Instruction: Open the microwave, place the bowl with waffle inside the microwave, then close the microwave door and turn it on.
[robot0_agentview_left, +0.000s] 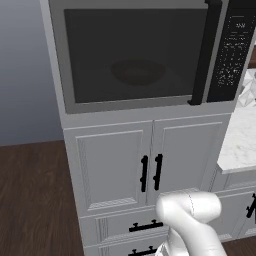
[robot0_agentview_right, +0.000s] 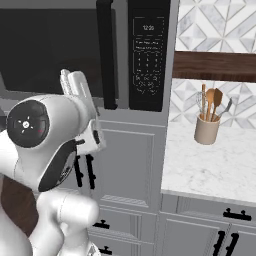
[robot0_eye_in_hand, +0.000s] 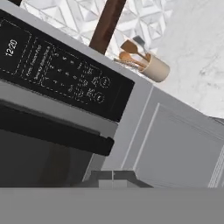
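two dark fingers (robot0_eye_in_hand: 113, 176) sit pressed shut, holding nothing, just below the foot of the tall black vertical bar handle (robot0_eye_in_hand: 52, 129) on the wide grey-framed microwave door (robot0_agentview_left: 132, 55), which is closed. beyond the fingers runs the black keypad panel (robot0_eye_in_hand: 61, 70), its long axis parallel to the handle. through the window in the left base view, the reddish-brown bowl with waffle (robot0_agentview_left: 138, 71) shows dimly inside.
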